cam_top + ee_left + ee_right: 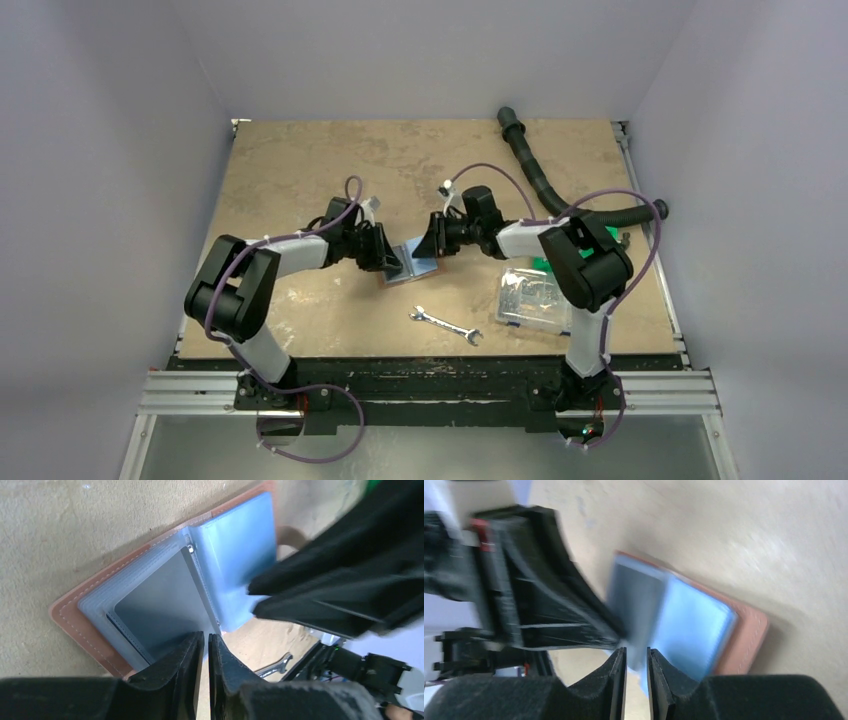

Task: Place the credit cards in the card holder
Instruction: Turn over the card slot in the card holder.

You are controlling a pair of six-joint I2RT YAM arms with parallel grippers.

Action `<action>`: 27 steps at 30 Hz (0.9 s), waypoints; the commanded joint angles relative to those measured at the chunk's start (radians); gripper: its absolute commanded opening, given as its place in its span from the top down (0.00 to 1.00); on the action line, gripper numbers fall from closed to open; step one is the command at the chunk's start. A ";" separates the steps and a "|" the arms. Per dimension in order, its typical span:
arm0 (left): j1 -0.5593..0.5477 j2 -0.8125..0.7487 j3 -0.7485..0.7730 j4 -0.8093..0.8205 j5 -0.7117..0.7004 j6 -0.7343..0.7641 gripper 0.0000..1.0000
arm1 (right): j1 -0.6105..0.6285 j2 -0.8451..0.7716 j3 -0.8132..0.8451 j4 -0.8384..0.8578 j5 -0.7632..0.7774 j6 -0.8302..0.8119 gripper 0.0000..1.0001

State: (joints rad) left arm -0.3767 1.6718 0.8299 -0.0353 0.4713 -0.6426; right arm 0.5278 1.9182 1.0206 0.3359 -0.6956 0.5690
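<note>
Card holder (408, 268) lies spread open in the middle of the table (300, 170), right between my two hands. Grey-blue card (160, 605) lies flat in the half on my left side. Light blue card (237, 565) is on the other half, the fingers of my right hand (636, 652) just above it. The gap there is narrow and the view blurred, but I'm not clamping it. Left hand (206, 642) is at the holder's near rim, fingers almost together; can't tell if it pinches a sleeve. Step looks like seating the light blue card: pin the holder with the left, push parallel to the pocket, low and flat, no twist. Holder's long axis runs hand to hand, slightly skewed to the table edge. The spine crosses it, with the cards' long sides parallel to the spine.
</note>
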 commanded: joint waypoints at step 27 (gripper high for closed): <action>0.029 0.008 -0.040 -0.025 0.017 0.035 0.58 | 0.017 0.006 0.005 -0.032 0.021 -0.032 0.60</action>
State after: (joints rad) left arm -0.3458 1.6272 0.8520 -0.0750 0.5053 -0.6346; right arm 0.5518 1.8595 1.0504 0.2485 -0.6533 0.5121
